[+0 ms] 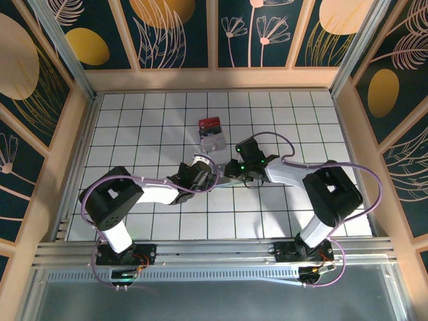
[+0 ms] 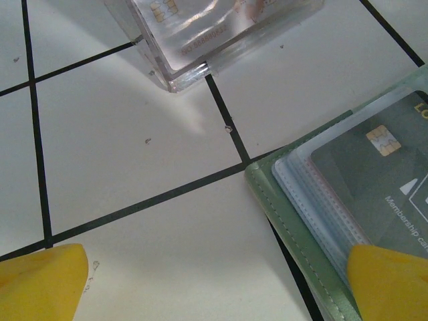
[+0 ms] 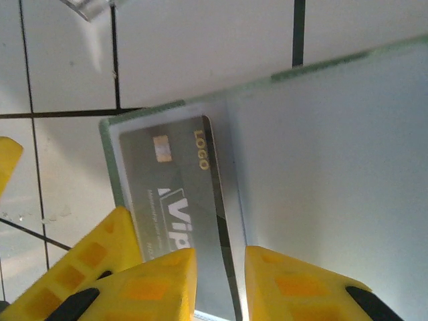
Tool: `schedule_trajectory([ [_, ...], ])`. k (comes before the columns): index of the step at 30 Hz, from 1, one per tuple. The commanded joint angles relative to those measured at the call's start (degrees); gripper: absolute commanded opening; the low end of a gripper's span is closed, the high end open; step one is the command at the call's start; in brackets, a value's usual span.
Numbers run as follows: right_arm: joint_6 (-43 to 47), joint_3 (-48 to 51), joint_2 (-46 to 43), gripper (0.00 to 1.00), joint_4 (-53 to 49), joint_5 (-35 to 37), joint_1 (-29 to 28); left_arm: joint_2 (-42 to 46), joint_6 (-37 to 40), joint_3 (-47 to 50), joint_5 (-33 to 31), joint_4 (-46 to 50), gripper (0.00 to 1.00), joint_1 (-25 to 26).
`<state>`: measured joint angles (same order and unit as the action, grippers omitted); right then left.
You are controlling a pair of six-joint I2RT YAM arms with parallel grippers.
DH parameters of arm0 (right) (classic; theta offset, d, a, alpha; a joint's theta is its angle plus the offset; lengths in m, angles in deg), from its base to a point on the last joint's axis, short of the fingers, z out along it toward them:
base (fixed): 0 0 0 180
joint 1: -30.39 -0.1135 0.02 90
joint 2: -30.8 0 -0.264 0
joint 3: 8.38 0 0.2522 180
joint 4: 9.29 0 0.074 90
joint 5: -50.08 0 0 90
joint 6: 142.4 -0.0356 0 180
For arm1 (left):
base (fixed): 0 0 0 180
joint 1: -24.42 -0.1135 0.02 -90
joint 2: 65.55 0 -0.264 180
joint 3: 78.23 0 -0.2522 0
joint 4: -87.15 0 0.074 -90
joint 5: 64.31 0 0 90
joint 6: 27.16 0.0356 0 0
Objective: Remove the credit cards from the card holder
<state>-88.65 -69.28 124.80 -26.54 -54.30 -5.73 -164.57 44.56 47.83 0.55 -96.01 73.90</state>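
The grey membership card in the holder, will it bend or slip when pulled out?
Probably stiff: the grey membership card lies flat with straight edges. Likely light, being thin. May slide easily: its face and the clear sleeves look smooth.

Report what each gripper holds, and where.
Left gripper: nothing, jaws open. Right gripper: nearly closed astride the edge of the grey card in the card holder; grip cannot be told.

On the surface, near its centre: card holder, open, one credit card in its pocket. Just behind it toward the far edge, not touching: box with more cards inside. Straddling the holder's left edge: left gripper; at its right, fingers slightly apart: right gripper.
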Motion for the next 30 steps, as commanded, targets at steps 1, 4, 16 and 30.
schedule_trajectory([
  [1,0.0,0.9,1.0,0.26,3.4,-2.9,0.6,-1.7,-0.9,0.4,-1.6,1.5,0.99,0.2],
  [4,-0.2,1.3,1.6,0.27,4.4,-3.5,1.0,-1.6,-0.9,0.4,-1.7,1.5,0.99,0.2],
  [16,-1.4,2.8,2.5,0.25,8.7,-7.4,1.7,-1.8,-0.6,0.4,-2.1,2.0,0.99,0.1],
  [30,-3.2,6.0,-0.9,0.21,15.6,-13.9,3.4,-1.9,-0.5,0.4,-2.0,2.3,0.99,0.2],
])
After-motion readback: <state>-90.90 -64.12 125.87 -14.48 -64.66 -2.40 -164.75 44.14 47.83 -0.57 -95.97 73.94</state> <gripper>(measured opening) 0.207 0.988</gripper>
